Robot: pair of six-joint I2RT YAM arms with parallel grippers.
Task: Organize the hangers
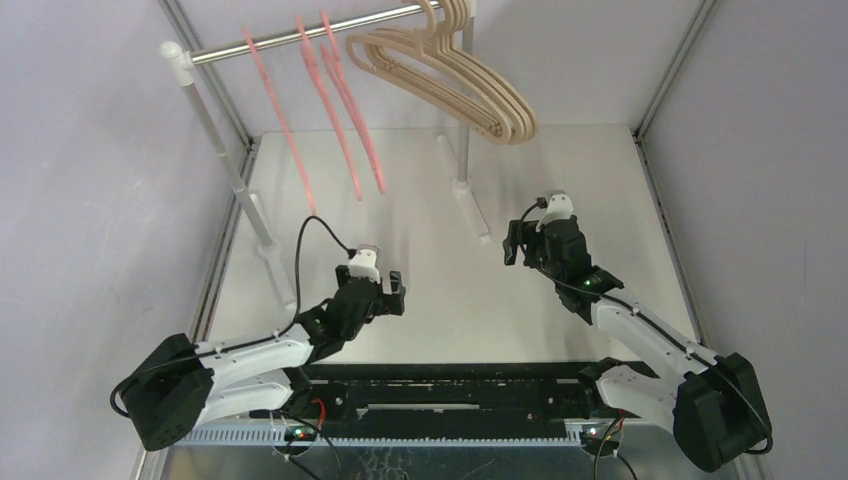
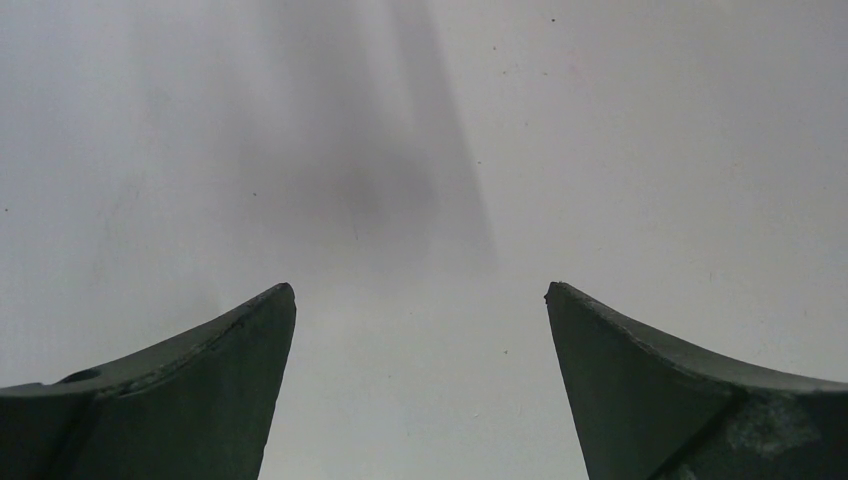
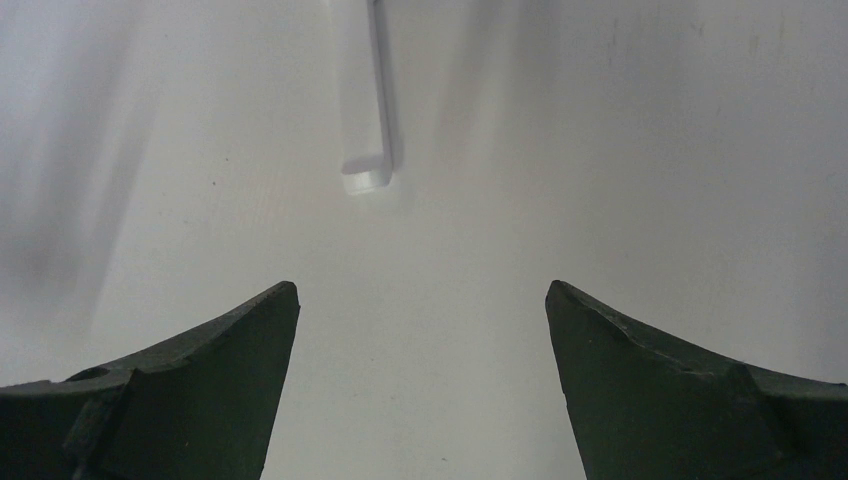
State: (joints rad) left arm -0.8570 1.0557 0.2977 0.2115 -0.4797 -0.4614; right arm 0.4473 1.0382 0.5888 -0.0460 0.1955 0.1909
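Three pink hangers hang on the left part of the silver rail. Several beige hangers hang bunched together on its right end. My left gripper is low over the table, near the front left, open and empty. The left wrist view shows only bare table between its fingers. My right gripper is low over the table at the right, beside the rack's right foot, open and empty. It also shows in the right wrist view. Both grippers are well below the hangers.
The rail rests on two white posts, the left one and the right one, each with a white foot on the table. The right foot lies ahead of my right gripper. Metal frame bars and grey walls close in the white table.
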